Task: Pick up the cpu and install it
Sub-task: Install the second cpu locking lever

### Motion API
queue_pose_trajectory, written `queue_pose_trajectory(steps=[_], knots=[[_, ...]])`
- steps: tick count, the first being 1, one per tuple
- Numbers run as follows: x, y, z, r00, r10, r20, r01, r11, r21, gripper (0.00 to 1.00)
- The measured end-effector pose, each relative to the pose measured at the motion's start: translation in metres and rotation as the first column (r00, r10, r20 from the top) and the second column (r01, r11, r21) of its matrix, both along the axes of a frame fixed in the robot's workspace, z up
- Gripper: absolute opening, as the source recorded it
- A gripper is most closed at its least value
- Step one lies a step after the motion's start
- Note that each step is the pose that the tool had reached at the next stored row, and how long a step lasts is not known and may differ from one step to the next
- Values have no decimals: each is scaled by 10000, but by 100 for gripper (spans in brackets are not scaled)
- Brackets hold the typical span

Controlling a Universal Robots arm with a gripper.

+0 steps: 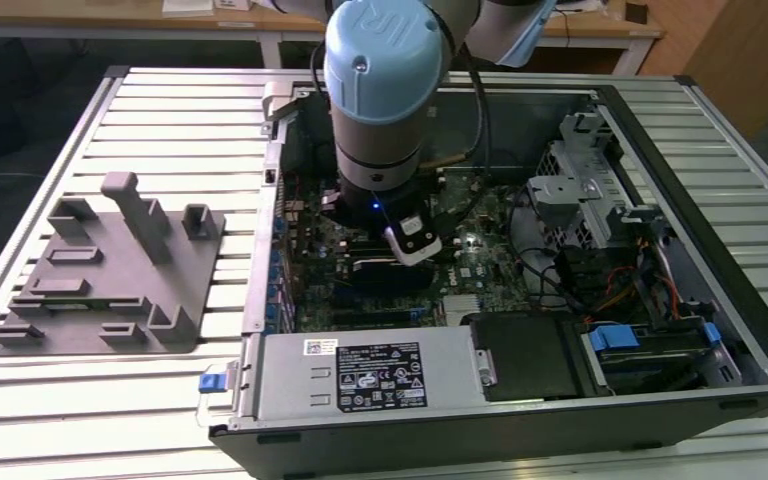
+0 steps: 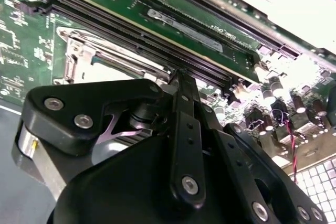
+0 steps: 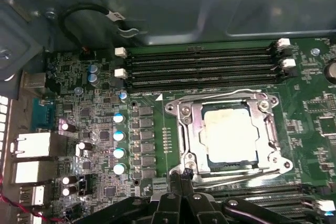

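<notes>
1. In the exterior view, the pale blue and silver robot arm (image 1: 381, 110) reaches down into the open black computer case (image 1: 704, 300) lying on the slatted metal table (image 1: 117, 400); its black gripper (image 1: 404, 245) hangs low over the green motherboard (image 1: 484, 260); the grey plastic fixture (image 1: 104, 280) stands well apart, toward the exterior view's left.

2. In the second wrist view, the gripper (image 2: 181, 77) has its black fingers pressed together, with nothing visible between them, just above the silvery metal socket frame (image 2: 79, 56).

3. In the first wrist view, the small square cpu with a silvery-grey top (image 3: 230, 135) lies seated inside the socket frame (image 3: 184, 129), under the frame's open window; the fingertips (image 3: 181, 174) sit at the frame's edge beside the black memory slots (image 3: 199, 66); I judge the placing done and the step in hand to be securing the socket; any further move calls for care near the thin retaining lever, whose latched state I cannot tell.
</notes>
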State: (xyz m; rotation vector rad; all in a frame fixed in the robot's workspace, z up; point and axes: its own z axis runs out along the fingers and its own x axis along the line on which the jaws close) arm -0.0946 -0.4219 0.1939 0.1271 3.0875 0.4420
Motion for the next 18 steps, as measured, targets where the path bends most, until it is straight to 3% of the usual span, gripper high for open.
queue_pose_trajectory(steps=[9, 18], knots=[[-39, -1, -41, 10000, -1, -2, 1, 9998, 207, 11], [-40, -3, -40, 10000, -1, -5, 1, 9997, 247, 11]])
